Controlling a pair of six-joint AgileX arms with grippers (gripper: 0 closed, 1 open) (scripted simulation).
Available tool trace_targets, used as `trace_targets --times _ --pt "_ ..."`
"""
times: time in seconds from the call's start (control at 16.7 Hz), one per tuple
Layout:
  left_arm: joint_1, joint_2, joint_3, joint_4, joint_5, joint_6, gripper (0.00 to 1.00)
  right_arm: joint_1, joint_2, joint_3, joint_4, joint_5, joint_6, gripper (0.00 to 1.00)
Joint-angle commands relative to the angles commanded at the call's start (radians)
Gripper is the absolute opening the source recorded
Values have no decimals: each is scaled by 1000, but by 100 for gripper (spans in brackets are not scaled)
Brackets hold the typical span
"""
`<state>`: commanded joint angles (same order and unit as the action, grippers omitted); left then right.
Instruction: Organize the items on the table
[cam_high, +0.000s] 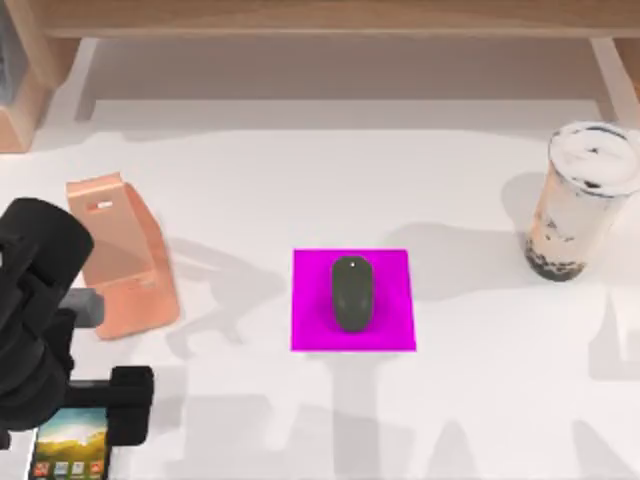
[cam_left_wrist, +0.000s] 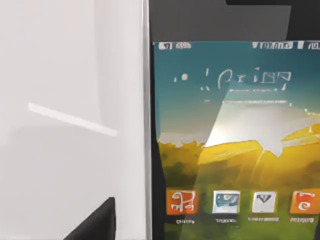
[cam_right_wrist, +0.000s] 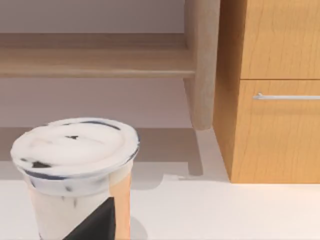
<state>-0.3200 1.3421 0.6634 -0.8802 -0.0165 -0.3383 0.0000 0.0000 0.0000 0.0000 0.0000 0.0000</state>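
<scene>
A dark grey oval computer mouse (cam_high: 351, 292) lies flat near the middle of the broad white worktop (cam_high: 300, 180), its long axis running from 12 to 6 o'clock. A white-edged smartphone with a colourful screen (cam_high: 70, 452) lies face up at about 8 o'clock, by the worktop's near left edge. A clear plastic bubble-tea cup with dark pearls at its base (cam_high: 577, 205) stands upright at about 2 o'clock, well apart from the mouse.
</scene>
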Motion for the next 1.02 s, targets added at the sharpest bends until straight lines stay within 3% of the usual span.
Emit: trace_targets --times 0.3,0.66,1.02 --pt "6 97 -108 214 0 8 100 0 0 0 0 0 0 100" --pt "7 117 -128 247 0 9 100 0 0 0 0 0 0 100" --pt "7 117 -128 247 0 9 55 0 0 0 0 0 0 100"
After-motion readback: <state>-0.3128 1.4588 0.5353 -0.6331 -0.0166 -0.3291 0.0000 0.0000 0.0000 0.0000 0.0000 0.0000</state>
